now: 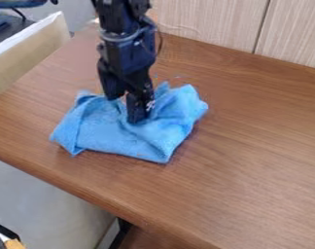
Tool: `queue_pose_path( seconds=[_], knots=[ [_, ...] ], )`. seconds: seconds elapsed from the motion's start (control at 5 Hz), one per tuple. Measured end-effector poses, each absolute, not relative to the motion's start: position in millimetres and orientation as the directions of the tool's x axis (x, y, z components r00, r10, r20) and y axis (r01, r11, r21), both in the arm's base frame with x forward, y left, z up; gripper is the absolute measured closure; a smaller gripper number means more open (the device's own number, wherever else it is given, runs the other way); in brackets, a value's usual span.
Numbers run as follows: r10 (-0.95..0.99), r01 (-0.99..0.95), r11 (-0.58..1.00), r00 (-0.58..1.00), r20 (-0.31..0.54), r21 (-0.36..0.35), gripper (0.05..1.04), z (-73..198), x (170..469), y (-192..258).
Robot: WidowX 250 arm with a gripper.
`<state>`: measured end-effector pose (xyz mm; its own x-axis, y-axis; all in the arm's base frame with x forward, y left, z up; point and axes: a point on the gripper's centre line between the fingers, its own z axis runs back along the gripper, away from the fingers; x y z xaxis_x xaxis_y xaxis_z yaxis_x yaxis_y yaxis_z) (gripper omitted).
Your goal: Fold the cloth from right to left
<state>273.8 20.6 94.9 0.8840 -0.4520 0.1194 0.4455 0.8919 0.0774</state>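
I'm seeing the blue cloth (111, 134) lying rumpled on the wooden table (251, 146), with the gripper (124, 111) standing down in its folds, fingers parted and, as far as I can tell, clamping nothing. I'm expecting light, limp fabric that bunches easily, so I'm favouring a shallow pinch at its right edge.

Light fairly bright, diffuse. Soft shadow on wooden tabletop (251, 160), hugging blue cloth's (118, 136) lower right edge. Faint dark patch under cloth's left corner. Source unclear.
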Motion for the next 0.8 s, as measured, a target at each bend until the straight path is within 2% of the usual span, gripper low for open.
queue_pose_path(
  seconds=[0.6, 0.8],
  knots=[
    [-0.464, 0.441, 0.886, 0.857, 0.223, 0.147, 0.084, 162, 292, 15],
    [-0.464, 0.439, 0.886, 0.855, 0.231, 0.151, 0.084, 165, 292, 15]
  ],
)
